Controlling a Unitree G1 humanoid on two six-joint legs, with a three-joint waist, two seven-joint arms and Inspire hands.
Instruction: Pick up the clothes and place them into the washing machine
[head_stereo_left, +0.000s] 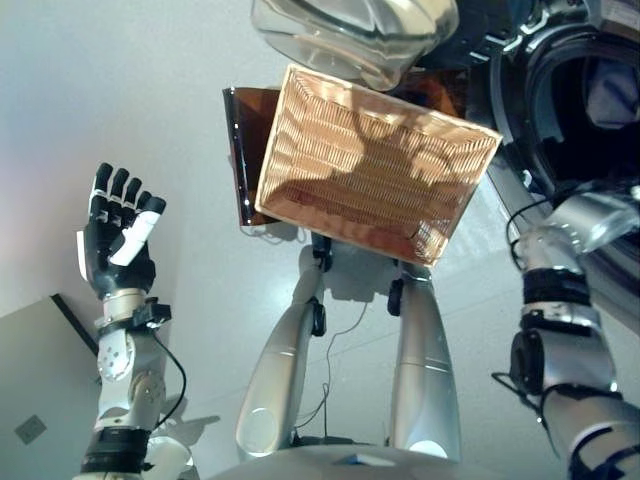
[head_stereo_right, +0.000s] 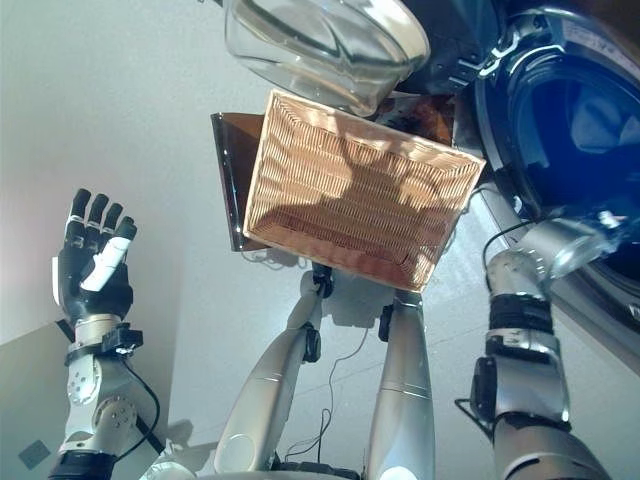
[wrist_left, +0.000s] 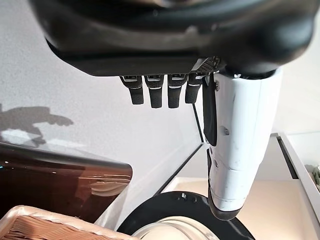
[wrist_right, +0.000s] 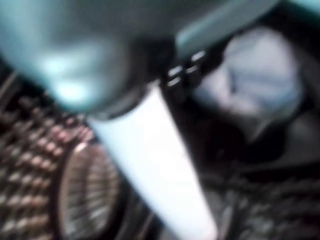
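Note:
The wicker basket (head_stereo_left: 375, 165) sits empty on the dark brown box (head_stereo_left: 245, 150) beside the washing machine (head_stereo_left: 545, 95). My left hand (head_stereo_left: 120, 235) is raised at the left, open and empty, with its fingers straight; its fingers also show in the left wrist view (wrist_left: 160, 92). My right arm reaches into the machine's dark drum, where the hand is hidden in the eye views. In the right wrist view my right hand (wrist_right: 160, 165) is inside the drum with its thumb straight. A pale blue-white cloth (wrist_right: 255, 85) lies past the fingers, apart from them. The cloth also shows in the drum (head_stereo_left: 612, 100).
The machine's round glass door (head_stereo_left: 350, 35) hangs open above the basket's far edge. Pale floor (head_stereo_left: 150, 90) spreads to the left of the box. A flat grey panel (head_stereo_left: 40, 400) lies at the lower left.

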